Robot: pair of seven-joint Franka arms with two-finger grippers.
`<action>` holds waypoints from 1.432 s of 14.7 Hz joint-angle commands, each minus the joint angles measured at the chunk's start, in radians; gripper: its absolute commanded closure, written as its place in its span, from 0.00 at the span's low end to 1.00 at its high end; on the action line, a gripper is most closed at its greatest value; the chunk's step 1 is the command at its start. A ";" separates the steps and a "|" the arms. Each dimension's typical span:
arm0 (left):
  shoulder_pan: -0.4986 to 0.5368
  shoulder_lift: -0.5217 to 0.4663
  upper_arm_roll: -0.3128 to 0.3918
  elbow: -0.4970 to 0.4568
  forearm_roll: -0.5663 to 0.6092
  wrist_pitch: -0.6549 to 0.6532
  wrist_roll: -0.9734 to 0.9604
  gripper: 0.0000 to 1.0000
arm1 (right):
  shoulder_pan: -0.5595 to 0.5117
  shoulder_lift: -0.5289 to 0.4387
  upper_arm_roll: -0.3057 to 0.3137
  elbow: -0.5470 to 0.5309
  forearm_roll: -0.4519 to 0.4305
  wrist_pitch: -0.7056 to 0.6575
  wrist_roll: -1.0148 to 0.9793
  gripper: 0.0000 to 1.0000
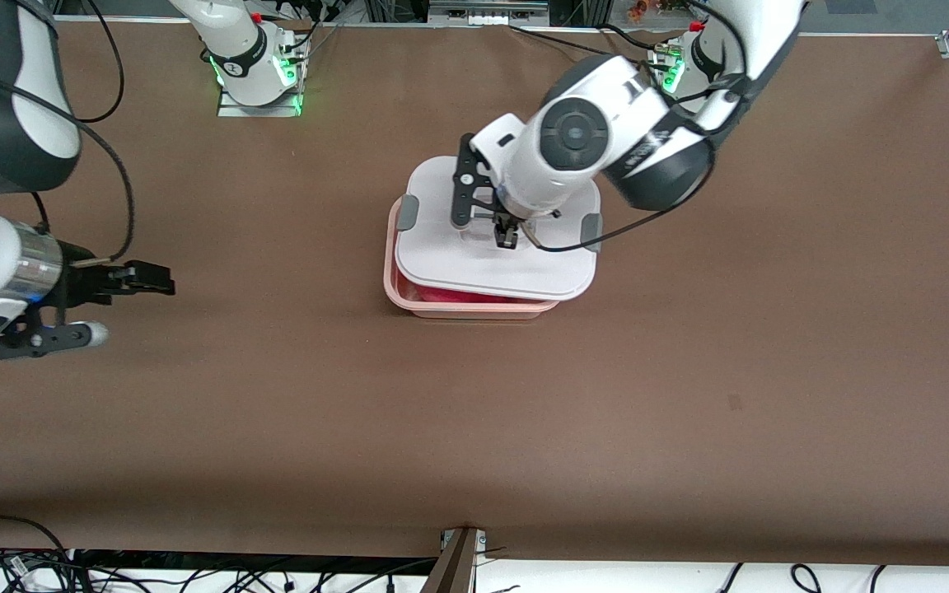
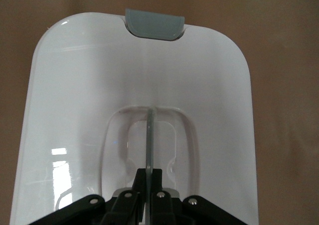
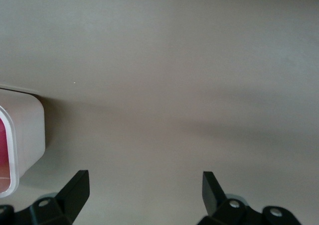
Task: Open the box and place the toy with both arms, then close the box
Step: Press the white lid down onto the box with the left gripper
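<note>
The pale pink box [image 1: 441, 306] stands mid-table with its white lid [image 1: 441, 247] held askew over it, shifted toward the arm bases. The hot-pink toy [image 1: 466, 294] shows in the gap under the lid's edge nearest the front camera. My left gripper [image 1: 507, 237] is shut on the lid's clear handle [image 2: 151, 135], seen from above in the left wrist view [image 2: 151, 171]. A grey clip [image 2: 153, 25] sits at the lid's end. My right gripper [image 1: 145, 280] is open and empty [image 3: 145, 182] above the table at the right arm's end; the box's corner [image 3: 25, 135] shows there.
Brown table surface [image 1: 524, 428] all round the box. A second grey clip [image 1: 591, 231] sits on the lid's end toward the left arm's side. Cables run along the table edge nearest the front camera.
</note>
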 commanded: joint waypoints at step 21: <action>-0.050 0.120 0.022 -0.007 0.120 0.145 -0.227 1.00 | 0.180 -0.343 -0.355 -0.263 0.048 -0.044 -0.155 0.00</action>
